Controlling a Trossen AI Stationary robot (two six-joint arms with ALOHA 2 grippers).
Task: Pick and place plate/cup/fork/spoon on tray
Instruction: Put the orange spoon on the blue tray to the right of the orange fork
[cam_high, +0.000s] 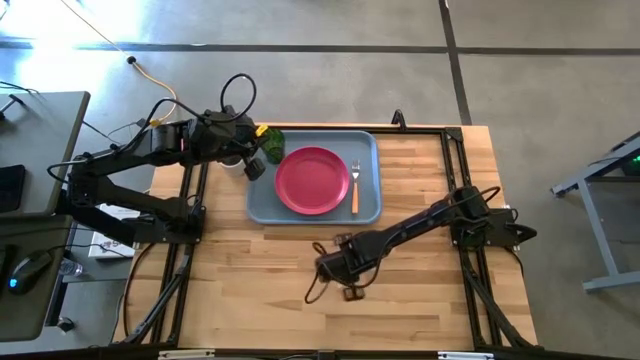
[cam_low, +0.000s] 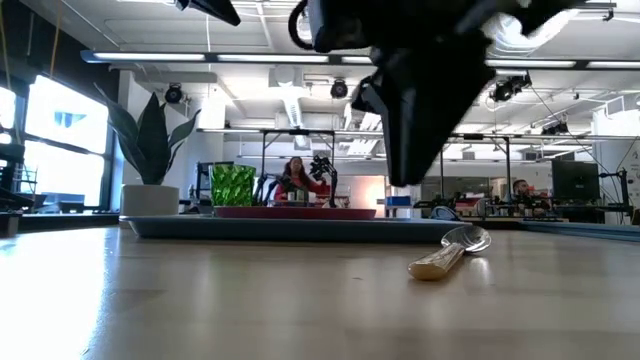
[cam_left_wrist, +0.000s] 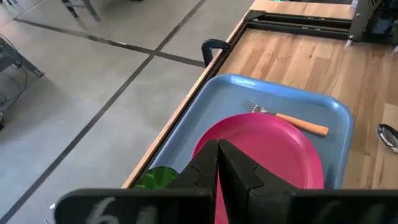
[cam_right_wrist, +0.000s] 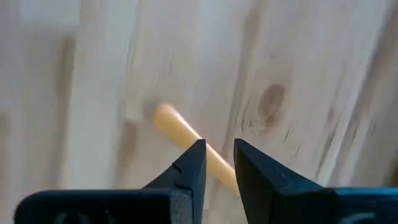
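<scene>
Now the right gripper (cam_high: 330, 266) hangs low over the middle of the table, near the front edge, with its fingers (cam_right_wrist: 189, 167) spread only narrowly just above the orange handle of the spoon (cam_low: 452, 251). The spoon lies flat on the bare wood, well apart from the tray (cam_high: 262, 205), which sits toward the back edge. On the tray rest the pink plate (cam_high: 312, 180), the fork (cam_high: 354, 186) just beside it on the right, and the green cup (cam_high: 272, 143) in the back left corner.

The gap between the fingers looks barely wider than the handle, and the handle runs slantwise under them; if they come down off-centre, one tip could land on the handle and flip or skid the spoon away. A thin handle lying flat is also likely to slip out of a shallow pinch.

The left gripper (cam_high: 253, 160) waits over the tray's back left corner with its fingers (cam_left_wrist: 205, 167) pressed together, close to the cup, so it may crowd the drop there. The free strip of tray right of the fork looks narrow.
</scene>
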